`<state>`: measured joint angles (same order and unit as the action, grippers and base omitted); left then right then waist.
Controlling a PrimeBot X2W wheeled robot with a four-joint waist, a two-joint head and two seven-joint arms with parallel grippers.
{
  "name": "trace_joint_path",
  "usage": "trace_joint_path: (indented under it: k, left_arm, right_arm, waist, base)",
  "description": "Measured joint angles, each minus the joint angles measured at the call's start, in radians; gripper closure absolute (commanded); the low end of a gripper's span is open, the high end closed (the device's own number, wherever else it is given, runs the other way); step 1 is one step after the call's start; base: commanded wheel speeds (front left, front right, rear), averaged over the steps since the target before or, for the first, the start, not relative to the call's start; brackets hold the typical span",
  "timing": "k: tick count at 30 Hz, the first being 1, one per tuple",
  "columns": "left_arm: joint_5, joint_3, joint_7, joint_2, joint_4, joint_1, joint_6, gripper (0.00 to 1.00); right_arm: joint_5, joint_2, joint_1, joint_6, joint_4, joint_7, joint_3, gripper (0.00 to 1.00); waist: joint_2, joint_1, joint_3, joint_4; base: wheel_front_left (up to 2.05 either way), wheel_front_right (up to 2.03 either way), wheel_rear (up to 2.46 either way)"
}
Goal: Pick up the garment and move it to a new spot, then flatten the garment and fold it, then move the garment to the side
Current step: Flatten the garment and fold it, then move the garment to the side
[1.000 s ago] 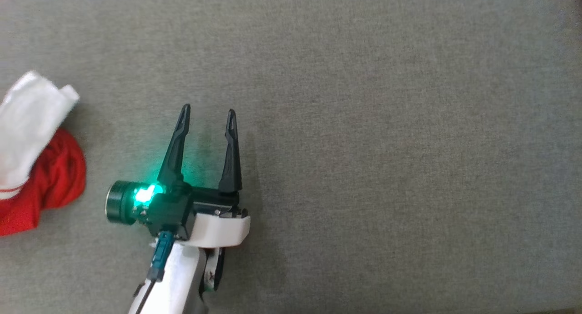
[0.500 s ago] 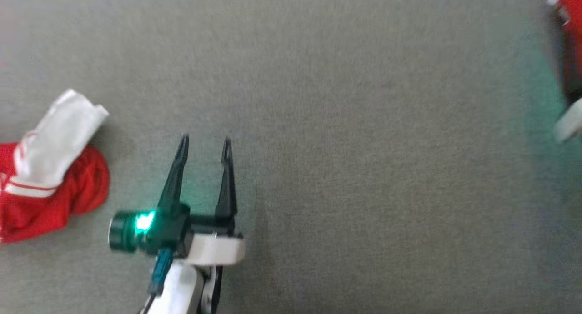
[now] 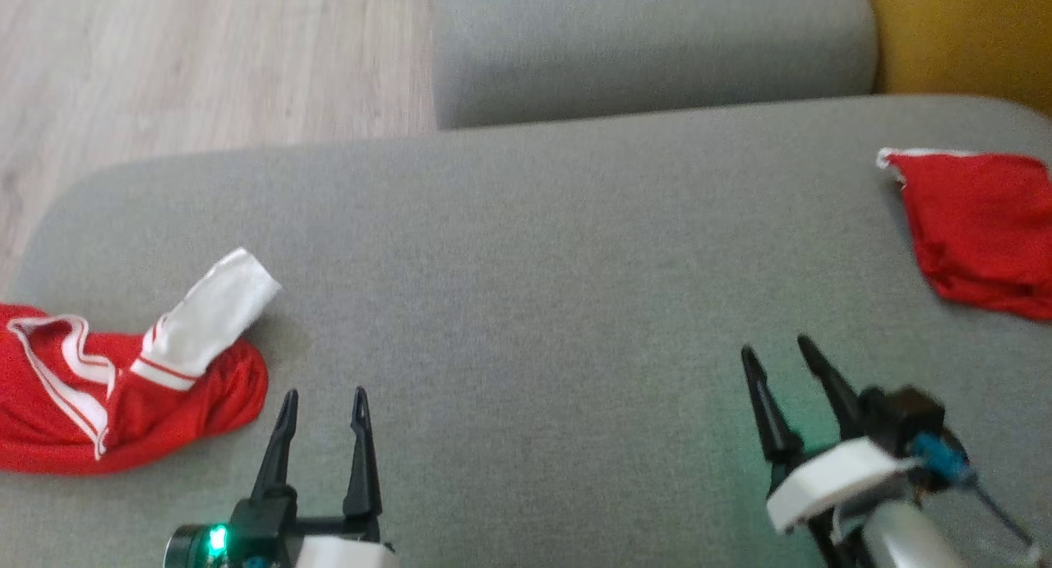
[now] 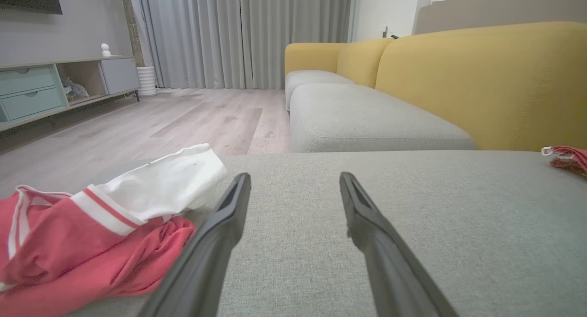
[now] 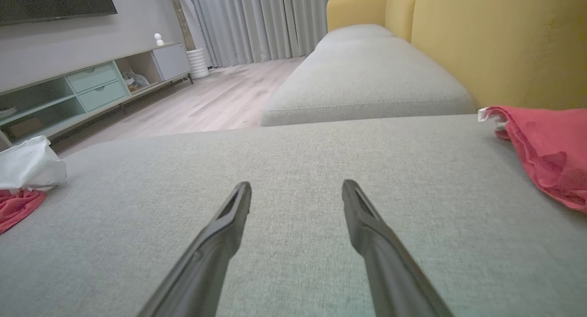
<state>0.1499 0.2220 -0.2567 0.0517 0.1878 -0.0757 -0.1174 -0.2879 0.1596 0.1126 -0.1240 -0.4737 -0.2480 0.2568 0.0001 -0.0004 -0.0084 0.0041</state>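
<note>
A red garment (image 3: 978,223) lies flat and folded at the far right of the grey sofa seat (image 3: 534,264); it also shows as the red garment (image 5: 550,156) and at the edge as the red garment (image 4: 566,157). My right gripper (image 3: 774,346) stands open and empty, below and left of it, apart from it; the right gripper (image 5: 297,184) points over bare cushion. A second, crumpled red garment with a white sleeve (image 3: 123,379) lies at the left. My left gripper (image 3: 324,394) is open and empty just right of it; the left gripper (image 4: 294,175) shows that garment (image 4: 91,234) beside its left finger.
Another grey seat cushion (image 3: 649,42) adjoins the far edge. The yellow backrest (image 3: 962,34) rises at the right. Wooden floor (image 3: 189,58) lies beyond the seat's far left edge. A low cabinet (image 5: 91,87) and curtains (image 4: 238,32) stand across the room.
The head view has swung up, so the right gripper, the folded red garment and the seat's far edge now show. The left gripper stays open.
</note>
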Motion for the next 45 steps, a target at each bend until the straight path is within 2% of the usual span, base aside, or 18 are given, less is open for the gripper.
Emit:
trace_joint_path:
  k: [2, 9, 14, 30, 37, 45]
  left_arm:
    - [-0.007, -0.01, 0.0, 0.001, -0.002, -0.015, 0.012, 0.0]
    - [-0.019, -0.058, 0.0, 0.001, -0.002, -0.046, 0.013, 0.0]
    - [-0.028, -0.07, 0.0, 0.001, -0.002, -0.051, 0.021, 0.0]
    - [-0.036, -0.079, 0.0, 0.0, 0.001, -0.051, 0.022, 0.0]
    - [-0.055, -0.08, 0.0, 0.0, 0.003, -0.048, 0.012, 0.0]
    - [-0.063, -0.109, 0.0, 0.0, -0.003, -0.046, 0.003, 0.0]
  right_arm:
    - [0.062, -0.032, -0.05, 0.0, 0.044, 0.0, -0.043, 0.0]
    - [0.14, -0.074, -0.127, 0.0, 0.136, 0.0, -0.108, 0.0]
    - [0.149, -0.086, -0.175, 0.0, 0.141, 0.0, -0.127, 0.0]
    - [0.156, -0.099, -0.175, 0.0, 0.142, 0.0, -0.149, 0.0]
    - [0.156, -0.1, -0.184, 0.0, 0.151, 0.0, -0.168, 0.0]
    - [0.156, -0.11, -0.186, 0.0, 0.16, 0.0, -0.187, 0.0]
  waist:
    - [0.0, 0.0, -0.026, 0.0]
    - [0.0, 0.0004, -0.059, -0.003]
    - [0.0, 0.0004, -0.069, -0.001]
    - [0.0, 0.0004, -0.066, 0.01]
    - [0.0, 0.0004, -0.06, 0.093]
    - [0.0, 0.0004, -0.041, 0.274]
  base:
    - [0.0, 0.0, 0.0]
    - [0.0, 0.0, 0.0]
    - [0.0, 0.0, 0.0]
    - [0.0, 0.0, 0.0]
    - [0.0, 0.0, 0.0]
    - [0.0, 0.0, 0.0]
